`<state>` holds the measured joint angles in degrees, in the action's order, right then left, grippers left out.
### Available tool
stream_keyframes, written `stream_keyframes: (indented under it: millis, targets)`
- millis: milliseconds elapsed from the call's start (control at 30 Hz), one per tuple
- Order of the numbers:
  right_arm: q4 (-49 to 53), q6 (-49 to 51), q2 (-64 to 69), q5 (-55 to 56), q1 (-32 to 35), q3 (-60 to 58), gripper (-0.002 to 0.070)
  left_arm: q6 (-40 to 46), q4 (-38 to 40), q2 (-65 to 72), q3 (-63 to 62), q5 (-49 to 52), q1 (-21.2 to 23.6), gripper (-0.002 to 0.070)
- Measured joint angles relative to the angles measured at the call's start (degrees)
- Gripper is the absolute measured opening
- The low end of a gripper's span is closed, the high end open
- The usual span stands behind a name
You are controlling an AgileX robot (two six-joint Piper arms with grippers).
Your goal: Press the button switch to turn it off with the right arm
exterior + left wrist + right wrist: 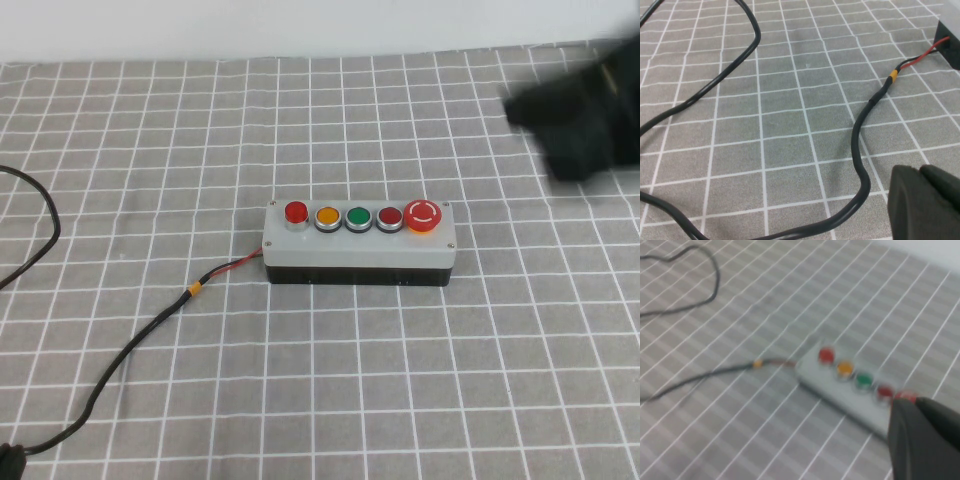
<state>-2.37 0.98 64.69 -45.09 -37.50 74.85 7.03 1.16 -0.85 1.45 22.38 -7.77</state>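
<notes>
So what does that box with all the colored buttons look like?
The button box is a long box with a grey top and black sides, lying flat on the checked cloth. Five round buttons run along it: bright red, orange, green, dark red, then a big red mushroom one. A black cable with red wire enters one end. Neither gripper touches it.

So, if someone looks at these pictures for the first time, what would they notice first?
Probably the button box in the middle of the grey checked cloth, with its row of coloured buttons: the bright red button switch sits at its left end. Next comes the black cable trailing from the box toward the robot's left. The right gripper hovers blurred at the far right; the left gripper stays low beside the cable.
</notes>
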Motion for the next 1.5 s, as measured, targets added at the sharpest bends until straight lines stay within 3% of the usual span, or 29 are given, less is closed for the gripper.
stream_keyframes:
  millis: [167, 400, 700, 1100, 1500]
  targets:
    - [-5.38, 0.14, -11.3, 4.12, 0.0, -15.85, -0.0016, 0.0, 0.0, 0.0, 0.0, 0.0, 0.0, -0.0003]
    - [-8.3, 0.14, -16.37, 4.14, 0.0, -26.26, -0.0016, 0.0, 0.0, 0.0, 0.0, 0.0, 0.0, -0.0003]
    - [1.55, 0.14, -18.02, 4.51, 1.07, -32.76, -0.0016, 0.0, 0.0, 0.0, 0.0, 0.0, 0.0, -0.0003]
    - [3.49, 0.14, -41.37, 29.03, 22.53, -55.38, -0.0016, 0.0, 0.0, 0.0, 0.0, 0.0, -0.09, -0.0003]
    - [2.37, 0.14, -61.07, 33.0, 33.84, -73.37, -0.0016, 0.0, 0.0, 0.0, 0.0, 0.0, -0.09, -0.0003]
